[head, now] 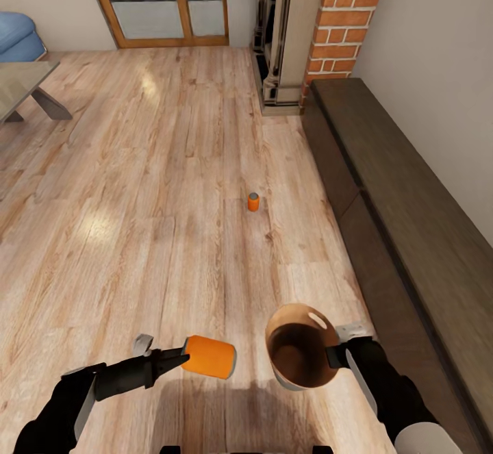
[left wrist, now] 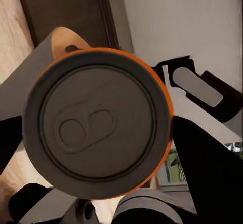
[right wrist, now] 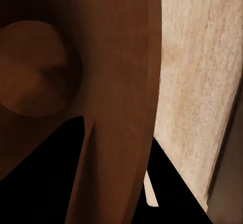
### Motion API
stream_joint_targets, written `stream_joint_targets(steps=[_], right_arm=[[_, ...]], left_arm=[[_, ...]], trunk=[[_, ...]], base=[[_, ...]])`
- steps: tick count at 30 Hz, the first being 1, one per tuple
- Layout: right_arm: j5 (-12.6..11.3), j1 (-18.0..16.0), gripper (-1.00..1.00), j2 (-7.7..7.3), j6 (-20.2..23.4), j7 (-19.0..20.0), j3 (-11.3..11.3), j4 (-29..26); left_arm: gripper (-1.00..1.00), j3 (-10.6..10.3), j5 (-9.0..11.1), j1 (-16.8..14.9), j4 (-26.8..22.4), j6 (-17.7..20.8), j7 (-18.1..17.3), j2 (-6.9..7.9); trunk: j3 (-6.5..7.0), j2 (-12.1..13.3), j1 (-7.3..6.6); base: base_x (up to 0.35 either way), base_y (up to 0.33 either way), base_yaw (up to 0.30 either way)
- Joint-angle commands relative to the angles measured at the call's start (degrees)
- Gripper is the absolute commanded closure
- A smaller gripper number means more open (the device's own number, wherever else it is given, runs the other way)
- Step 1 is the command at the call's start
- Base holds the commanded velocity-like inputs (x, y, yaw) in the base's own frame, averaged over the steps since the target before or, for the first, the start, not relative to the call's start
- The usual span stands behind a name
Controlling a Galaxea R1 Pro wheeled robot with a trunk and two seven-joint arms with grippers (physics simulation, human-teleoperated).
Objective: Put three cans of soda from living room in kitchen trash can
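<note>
Broadly, the living room's plank floor (head: 137, 187) gives the most open room: it runs wide and bare ahead of both claws and off past the left one toward the glass-topped coffee table (head: 20, 84) and the blue sofa (head: 17, 33). Beyond the right claw the room is tighter, since the long dark low cabinet (head: 411, 221) lines the wall all the way up to the brick pillar (head: 342, 22).

Next in size, the trash can (head: 301, 348) is carried off the floor with its brown mouth tilted up and toward the left claw, probably so a can can be dropped straight in. The right claw (head: 340, 355) is clamped on its rim; the right wrist view looks down the brown inner wall (right wrist: 101, 82) with floor just beside the rim edge.

Smaller, 1 orange soda can (head: 209, 356) lies sideways, pinched at its top by the left claw (head: 177, 358), silver base (left wrist: 96, 127) pointing at the bin. They are near but apart, so a short crossing over the rim seems to be what remains.

Smallest, a 2nd orange can (head: 253, 201) stands upright on the floor well ahead of both claws, near the cabinet front, with clear floor around it.
</note>
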Motion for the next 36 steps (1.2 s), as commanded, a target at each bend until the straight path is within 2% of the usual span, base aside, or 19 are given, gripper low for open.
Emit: stream_joint_targets(steps=[1, 4, 11, 17, 28, 31, 36], right_arm=[[-0.83, -0.06, 1.0, 0.08, -0.04, 0.06, 0.02, 0.13], [-0.81, -0.14, 1.0, 0.43, -0.08, 0.06, 0.31, 0.63], [-0.8, -0.16, 1.0, 0.57, -0.15, -0.08, 1.57, 0.89], [-0.8, -0.17, 1.0, 0.58, -0.18, -0.11, 1.92, 1.07], [-0.8, -0.17, 1.0, 0.62, -0.27, -0.12, 1.99, 1.6], [-0.8, -0.22, 1.0, 0.84, -3.16, -0.16, 2.03, 3.61], [-0.8, -1.01, 1.0, 1.03, -4.38, -0.44, 2.04, 5.56]], left_arm=[[1.0, 0.0, 0.0, 0.0, 0.0, 0.02, -0.1, -0.13], [1.0, 0.0, 0.01, 0.0, 0.05, 0.06, -0.21, -1.34], [1.0, 0.0, 0.02, 0.0, 0.07, 0.08, -0.21, -2.73], [1.0, -0.07, 0.01, 0.0, 0.08, 0.1, -0.21, -4.83], [1.0, -0.16, 0.02, 0.0, 0.06, 1.66, -0.21, -5.69], [1.0, -0.24, 0.02, 0.0, 0.02, 2.7, -0.21, -5.71], [1.0, -0.26, 0.02, 0.0, -0.01, 3.3, -0.21, -5.71]], trunk=[[0.0, 0.0, 0.0], [0.0, 0.0, 0.0], [0.0, 0.0, 0.0], [0.0, 0.0, 0.0], [0.0, 0.0, 0.0], [0.0, 0.0, 0.0], [0.0, 0.0, 0.0]], base=[[0.0, 0.0, 0.0], [0.0, 0.0, 0.0], [0.0, 0.0, 0.0], [0.0, 0.0, 0.0], [0.0, 0.0, 0.0], [0.0, 0.0, 0.0], [0.0, 0.0, 0.0]])
